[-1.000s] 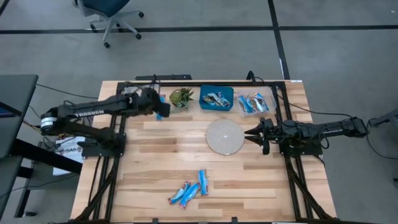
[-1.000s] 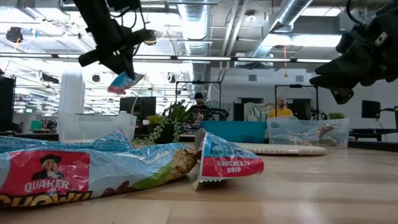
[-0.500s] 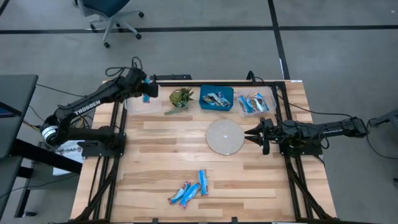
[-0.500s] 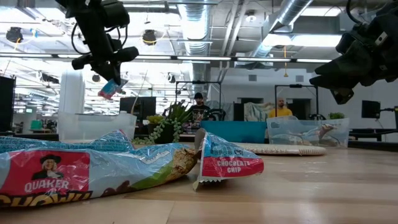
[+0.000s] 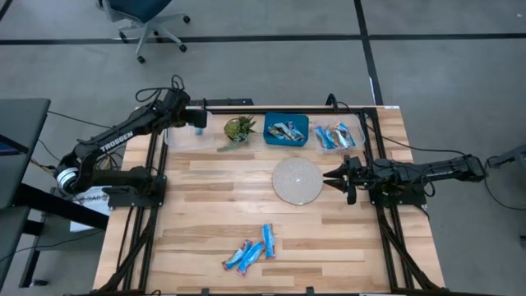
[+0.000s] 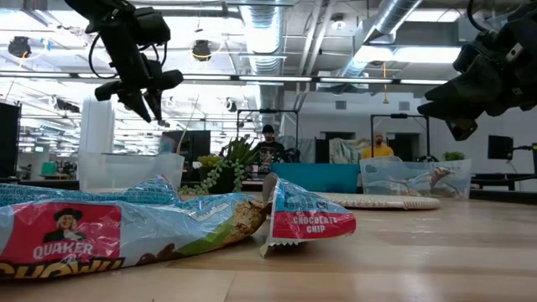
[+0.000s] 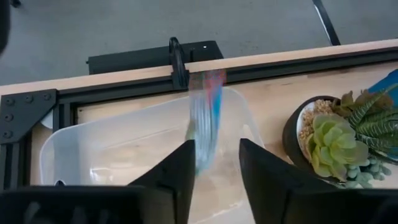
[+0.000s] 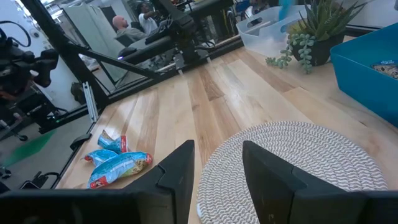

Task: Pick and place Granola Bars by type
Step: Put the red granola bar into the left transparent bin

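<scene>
My left gripper (image 5: 200,123) hangs open over a clear bin (image 5: 177,136) at the table's far left corner. A blue-and-red granola bar (image 7: 205,118) shows as a blur just below the gap between the fingers, in the air above the bin (image 7: 124,146). Three more granola bars (image 5: 251,251) lie flat near the table's front edge and fill the low view (image 6: 306,220). A blue bin (image 5: 286,129) and a clear bin (image 5: 339,136) at the far edge each hold several bars. My right gripper (image 5: 329,177) waits open beside the round woven disc (image 5: 297,181).
A small potted plant (image 5: 239,128) stands between the left clear bin and the blue bin. A black frame rail (image 7: 186,62) runs along the far edge behind the bin. Bare wood lies between the disc and the loose bars.
My left gripper has swung from beside the plant toward the table's left edge, stopping over the clear bin. It has opened there and let go of the granola bar, which now drops toward the bin.
</scene>
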